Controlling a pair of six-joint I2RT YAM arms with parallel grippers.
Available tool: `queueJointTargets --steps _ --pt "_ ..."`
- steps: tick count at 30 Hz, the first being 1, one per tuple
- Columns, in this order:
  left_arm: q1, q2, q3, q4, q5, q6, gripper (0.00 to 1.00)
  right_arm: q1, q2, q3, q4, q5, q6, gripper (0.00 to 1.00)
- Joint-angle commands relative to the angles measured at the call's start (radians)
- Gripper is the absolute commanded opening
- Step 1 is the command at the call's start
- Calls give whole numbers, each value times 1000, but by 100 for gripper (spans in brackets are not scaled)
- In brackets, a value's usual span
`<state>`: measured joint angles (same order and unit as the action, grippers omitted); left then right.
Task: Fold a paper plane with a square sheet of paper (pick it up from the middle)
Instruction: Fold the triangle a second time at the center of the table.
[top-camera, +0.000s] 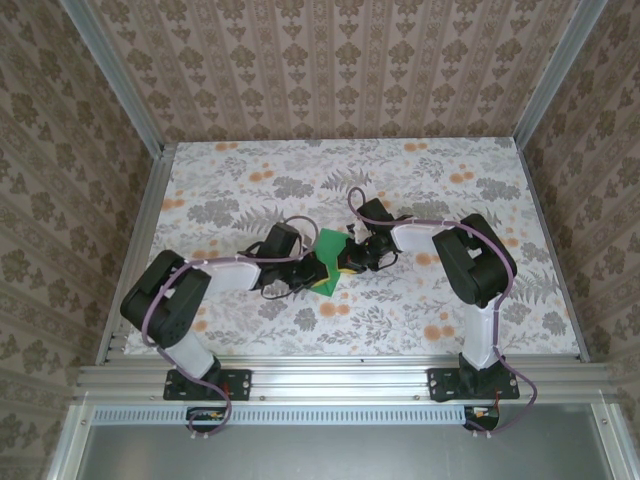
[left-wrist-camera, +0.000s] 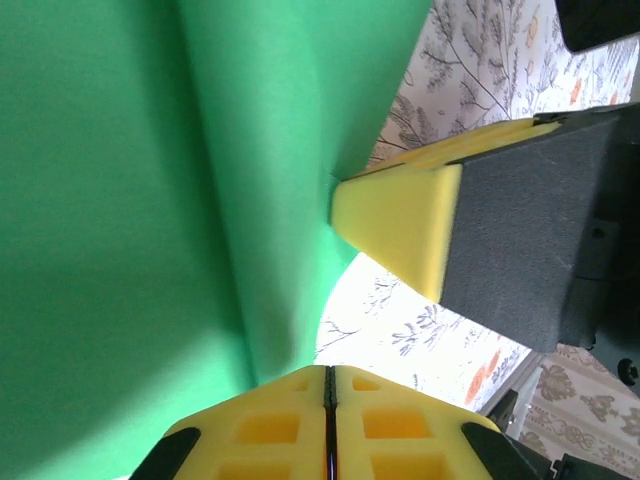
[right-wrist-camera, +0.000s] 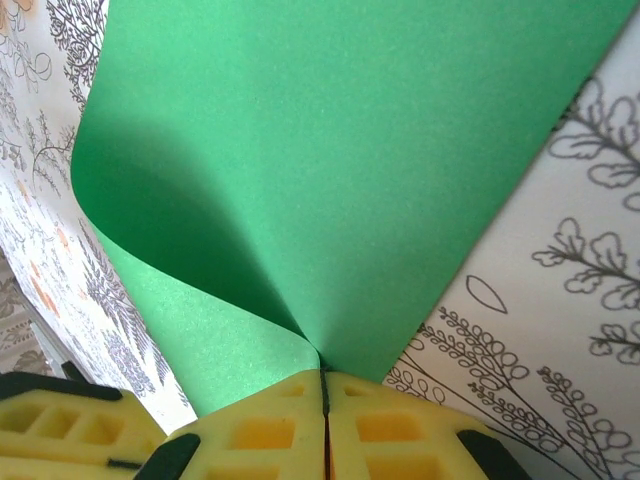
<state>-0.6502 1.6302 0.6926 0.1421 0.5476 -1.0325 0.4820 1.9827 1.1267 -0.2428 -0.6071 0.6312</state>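
Note:
The square sheet of paper (top-camera: 329, 243) is bright green and lies bent at the middle of the table, between the two grippers. My right gripper (right-wrist-camera: 323, 372) is shut on it, and the sheet curls up into a soft fold right at the closed fingertips (right-wrist-camera: 270, 420). My left gripper (left-wrist-camera: 328, 370) is nearly shut, and the sheet's (left-wrist-camera: 120, 200) lower edge runs into its tip. One yellow pad of the right gripper (left-wrist-camera: 400, 230) presses against the sheet's edge in the left wrist view. In the top view the left gripper (top-camera: 318, 272) and right gripper (top-camera: 348, 262) nearly touch.
The floral tablecloth (top-camera: 250, 180) covers the table, framed by aluminium rails (top-camera: 330, 375) in front and patterned walls (top-camera: 340, 70) behind and at the sides. Both arms reach inward from their bases, cables looping beside them.

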Motion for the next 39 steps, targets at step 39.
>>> queueJointTargets --steps 39 --pt "-11 75 104 -401 -121 210 0 28 -2 109 -102 19 -179 7"
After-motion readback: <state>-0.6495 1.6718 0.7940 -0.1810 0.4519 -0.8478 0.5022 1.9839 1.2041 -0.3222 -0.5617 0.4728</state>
